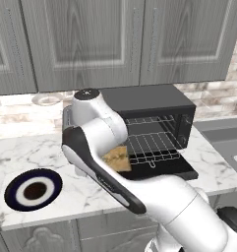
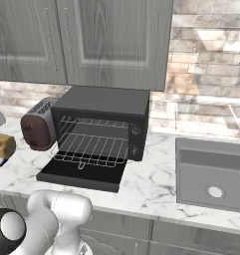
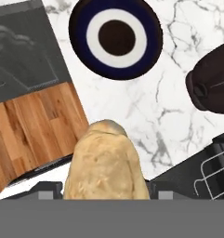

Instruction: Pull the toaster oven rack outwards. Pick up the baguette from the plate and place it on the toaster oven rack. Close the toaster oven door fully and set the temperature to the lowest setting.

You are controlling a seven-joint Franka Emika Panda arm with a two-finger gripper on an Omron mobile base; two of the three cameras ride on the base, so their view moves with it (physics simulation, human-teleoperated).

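My gripper (image 3: 105, 193) is shut on the baguette (image 3: 104, 162), a stubby golden-tan chunk that hangs above the marble counter. The bread also shows in the left base view, baguette (image 1: 118, 158), just left of the open oven front and partly behind my arm, and at the left edge of the right base view as baguette (image 2: 2, 145). The navy plate (image 1: 14, 189) with its white ring lies empty on the counter, plate (image 3: 78, 28). The black toaster oven (image 1: 144, 101) stands with its door (image 1: 164, 170) folded down flat, and the wire rack (image 1: 152, 147) is pulled out over it, rack (image 2: 91, 149).
A maroon slot toaster (image 2: 37, 130) stands just left of the oven. A sink (image 2: 211, 174) is set into the counter on the right. Grey wall cabinets (image 1: 90, 39) hang above. The counter's front edge and wooden floor (image 3: 34, 125) lie below the hand.
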